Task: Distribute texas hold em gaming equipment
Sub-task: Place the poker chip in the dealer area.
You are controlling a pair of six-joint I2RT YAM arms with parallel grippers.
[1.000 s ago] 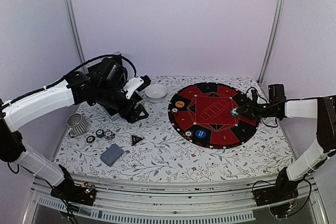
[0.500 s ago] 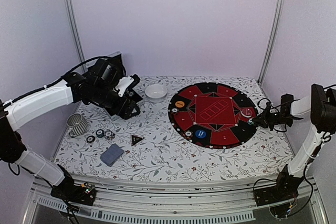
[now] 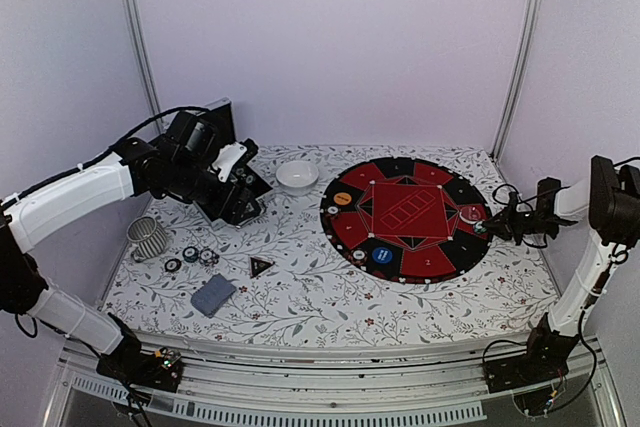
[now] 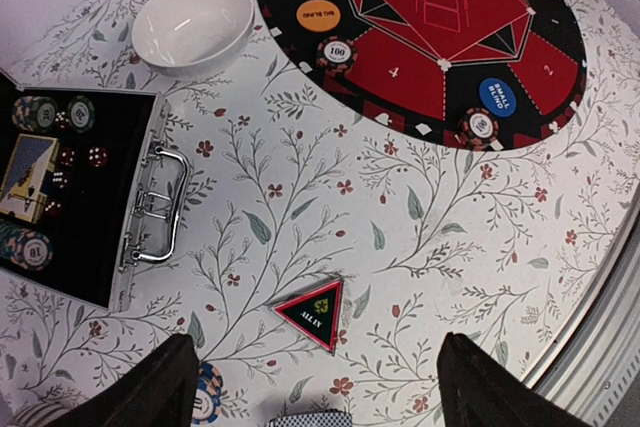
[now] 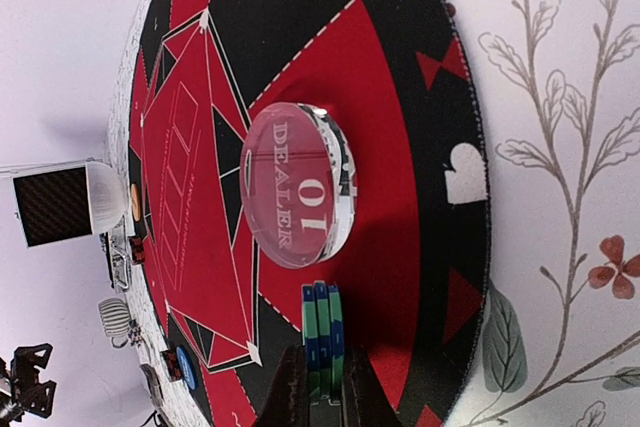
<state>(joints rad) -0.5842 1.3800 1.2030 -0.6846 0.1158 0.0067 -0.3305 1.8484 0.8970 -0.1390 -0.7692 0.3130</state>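
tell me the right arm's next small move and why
Probably open the right gripper to release the chips. It is shut on a small green stack held tilted, at or just above the mat beside the dealer button; contact with the mat is unclear.

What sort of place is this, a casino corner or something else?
Probably a robot test booth, not a casino: plain walls and metal posts enclose one floral table, the left arm and right arm are bolted at its near edge, and the right tool pinches teal chips at a round poker mat.
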